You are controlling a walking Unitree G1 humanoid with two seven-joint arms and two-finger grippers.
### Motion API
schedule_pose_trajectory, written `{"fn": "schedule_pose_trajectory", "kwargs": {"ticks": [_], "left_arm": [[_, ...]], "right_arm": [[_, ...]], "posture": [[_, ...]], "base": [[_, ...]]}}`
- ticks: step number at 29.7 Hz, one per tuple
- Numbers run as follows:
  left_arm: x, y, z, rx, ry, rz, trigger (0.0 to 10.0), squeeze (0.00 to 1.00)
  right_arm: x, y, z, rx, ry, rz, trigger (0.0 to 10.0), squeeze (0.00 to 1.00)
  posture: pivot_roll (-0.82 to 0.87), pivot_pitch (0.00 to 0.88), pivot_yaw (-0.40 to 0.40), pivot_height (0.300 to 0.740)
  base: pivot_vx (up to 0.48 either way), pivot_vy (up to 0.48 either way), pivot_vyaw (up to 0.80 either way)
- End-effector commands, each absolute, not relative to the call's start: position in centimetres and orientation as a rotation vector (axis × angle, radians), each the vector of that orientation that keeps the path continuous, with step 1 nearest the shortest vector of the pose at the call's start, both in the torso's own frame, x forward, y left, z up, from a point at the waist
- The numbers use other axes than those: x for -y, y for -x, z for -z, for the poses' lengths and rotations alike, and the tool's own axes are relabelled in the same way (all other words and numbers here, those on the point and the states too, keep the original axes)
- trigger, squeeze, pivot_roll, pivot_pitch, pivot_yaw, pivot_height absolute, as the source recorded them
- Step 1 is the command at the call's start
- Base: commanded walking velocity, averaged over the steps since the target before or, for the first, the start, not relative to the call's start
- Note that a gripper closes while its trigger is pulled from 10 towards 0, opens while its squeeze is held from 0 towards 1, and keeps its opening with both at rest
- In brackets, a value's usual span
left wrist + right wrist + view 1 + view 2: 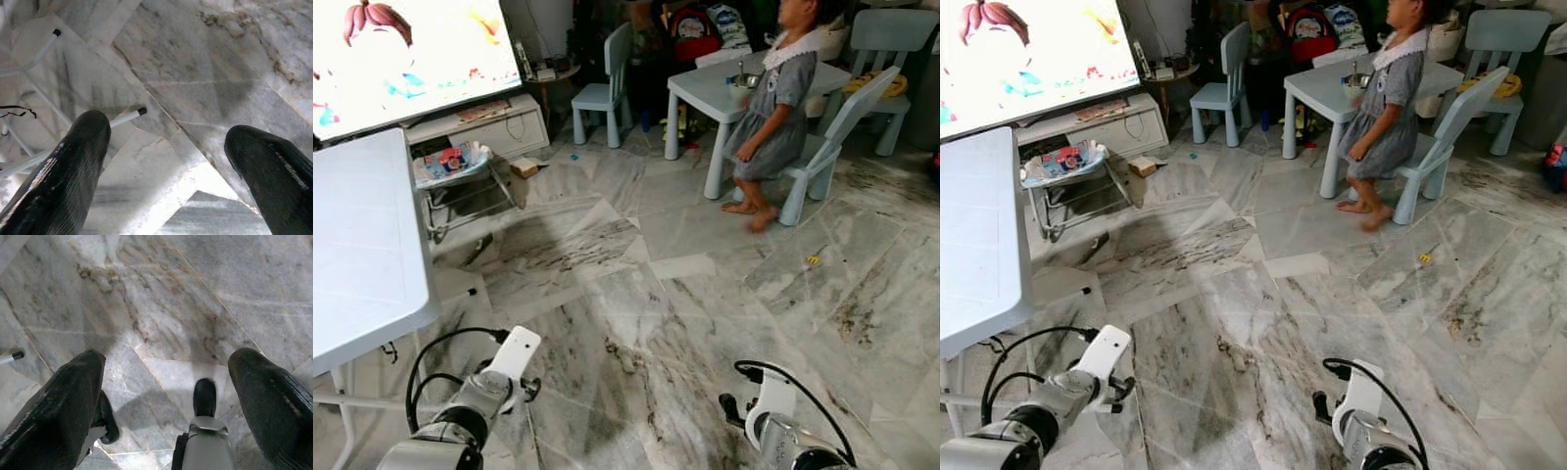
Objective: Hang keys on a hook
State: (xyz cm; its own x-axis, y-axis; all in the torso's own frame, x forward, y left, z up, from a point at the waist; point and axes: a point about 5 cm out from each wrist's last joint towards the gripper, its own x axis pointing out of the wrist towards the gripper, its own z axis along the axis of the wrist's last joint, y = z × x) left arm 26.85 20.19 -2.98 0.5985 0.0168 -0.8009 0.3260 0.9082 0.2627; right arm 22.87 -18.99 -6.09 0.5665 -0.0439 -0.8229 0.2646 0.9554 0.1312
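My left gripper (pixel 166 161) hangs low beside the white folding table (pixel 362 245), fingers spread wide, holding nothing. My right gripper (pixel 166 396) hangs further from the table, over bare marble floor (pixel 685 294), equally wide open and empty. Keys: a small yellow object (pixel 814 258) lies on the floor well beyond the table, toward my right side; too small to confirm. Right arm judged nearer. Hook not located.
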Motion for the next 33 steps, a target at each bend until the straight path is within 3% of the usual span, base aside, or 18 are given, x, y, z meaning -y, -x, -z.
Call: {"fn": "schedule_pose_trajectory", "kwargs": {"ticks": [1,15,25,33], "left_arm": [[-20.7,-26.9,2.9,-0.924,-0.399,0.164,10.0,0.00],[-19.5,-23.9,5.2,-1.039,-0.351,0.222,10.0,0.00],[-23.4,-21.6,5.8,-1.102,-0.375,0.169,10.0,0.00],[-23.8,-20.9,6.1,-1.105,-0.311,0.130,10.0,0.00]], "right_arm": [[18.5,-23.3,5.9,-0.946,-0.244,0.160,10.0,0.00],[18.9,-22.6,6.2,-0.965,-0.226,0.148,10.0,0.00],[18.5,-20.9,7.3,-1.017,-0.220,0.147,10.0,0.00],[18.7,-21.0,7.2,-1.014,-0.192,0.138,10.0,0.00]], "posture": [[0.08,0.000,0.065,0.740],[0.06,0.000,0.026,0.740],[0.05,0.000,0.021,0.740],[0.04,0.000,0.010,0.740]], "base": [[0.000,0.000,0.00],[0.000,0.000,0.00],[0.000,0.000,0.00],[0.000,0.000,0.00]]}}
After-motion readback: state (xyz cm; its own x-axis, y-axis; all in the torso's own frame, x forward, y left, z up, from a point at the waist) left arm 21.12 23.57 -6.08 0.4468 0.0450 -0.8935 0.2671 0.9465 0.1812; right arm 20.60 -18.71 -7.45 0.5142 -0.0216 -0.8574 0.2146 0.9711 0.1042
